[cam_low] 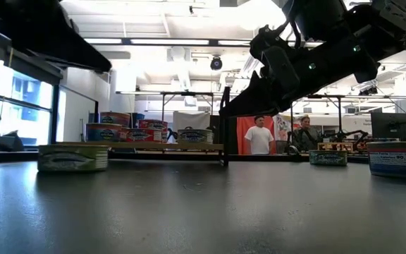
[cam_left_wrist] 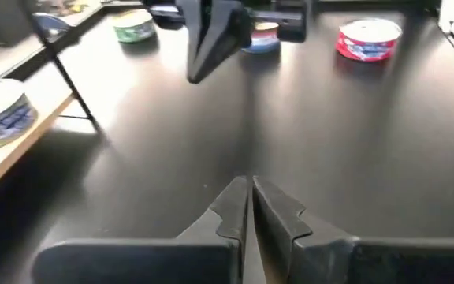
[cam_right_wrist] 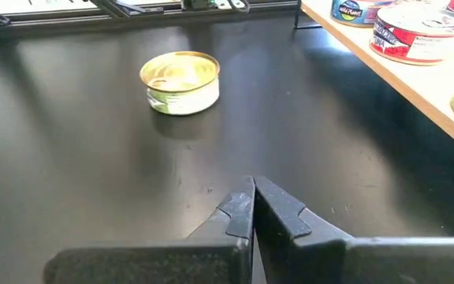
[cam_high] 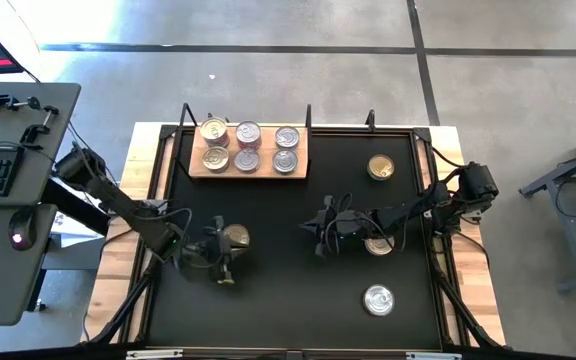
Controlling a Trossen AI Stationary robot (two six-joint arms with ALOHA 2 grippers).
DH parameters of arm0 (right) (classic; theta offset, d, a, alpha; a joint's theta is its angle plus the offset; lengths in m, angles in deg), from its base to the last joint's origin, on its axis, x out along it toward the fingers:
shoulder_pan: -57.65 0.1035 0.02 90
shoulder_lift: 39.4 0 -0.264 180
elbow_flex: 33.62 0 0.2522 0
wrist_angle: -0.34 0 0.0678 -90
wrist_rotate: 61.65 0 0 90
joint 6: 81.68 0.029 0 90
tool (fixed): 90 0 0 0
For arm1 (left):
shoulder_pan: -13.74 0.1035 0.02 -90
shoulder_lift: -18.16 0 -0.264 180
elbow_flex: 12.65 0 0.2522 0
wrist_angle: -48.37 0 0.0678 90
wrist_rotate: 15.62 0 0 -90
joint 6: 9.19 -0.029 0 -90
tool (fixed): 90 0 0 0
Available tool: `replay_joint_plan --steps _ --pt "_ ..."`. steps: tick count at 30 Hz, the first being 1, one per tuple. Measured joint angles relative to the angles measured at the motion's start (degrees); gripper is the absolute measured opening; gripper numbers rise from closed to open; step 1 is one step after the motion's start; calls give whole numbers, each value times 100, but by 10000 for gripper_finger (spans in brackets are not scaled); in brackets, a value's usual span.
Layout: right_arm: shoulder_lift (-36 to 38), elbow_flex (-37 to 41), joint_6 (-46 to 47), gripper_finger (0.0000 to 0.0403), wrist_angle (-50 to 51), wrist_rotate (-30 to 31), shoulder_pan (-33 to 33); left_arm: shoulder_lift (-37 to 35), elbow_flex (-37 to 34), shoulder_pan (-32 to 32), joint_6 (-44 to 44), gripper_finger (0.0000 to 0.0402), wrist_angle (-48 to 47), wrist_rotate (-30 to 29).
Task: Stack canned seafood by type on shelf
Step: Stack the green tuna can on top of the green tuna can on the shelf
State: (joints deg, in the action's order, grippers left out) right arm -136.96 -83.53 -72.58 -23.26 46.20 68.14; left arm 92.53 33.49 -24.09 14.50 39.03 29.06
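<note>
The table (cam_high: 268,290) top is black and matt with a faint sheen, smooth; its outer border is pale bare wood. On it the shelf (cam_high: 248,172) is light-brown wood, smooth and unvarnished-looking. The tins (cam_high: 247,146) on the shelf are metal with shiny silver and gold lids and glossy printed labels around their sides. The loose tin (cam_right_wrist: 181,81) just off the shelf has a bright gold metal lid and a green-and-white label. The left gripper (cam_left_wrist: 251,193) and right gripper (cam_right_wrist: 253,193) have dark matt fingers that look like plastic.
</note>
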Motion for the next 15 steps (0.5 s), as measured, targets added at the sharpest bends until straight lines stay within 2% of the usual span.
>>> replay_joint_plan --steps 6,12,15 --pt "0 -1 3 0 -1 -1 1 70 0 99 -235 63 -361 724" --pt "0 -1 -5 0 7 1 -1 514 30 57 -595 130 -944 929" --pt "0 -1 -5 0 25 1 -1 824 299 56 -633 149 -1453 926"
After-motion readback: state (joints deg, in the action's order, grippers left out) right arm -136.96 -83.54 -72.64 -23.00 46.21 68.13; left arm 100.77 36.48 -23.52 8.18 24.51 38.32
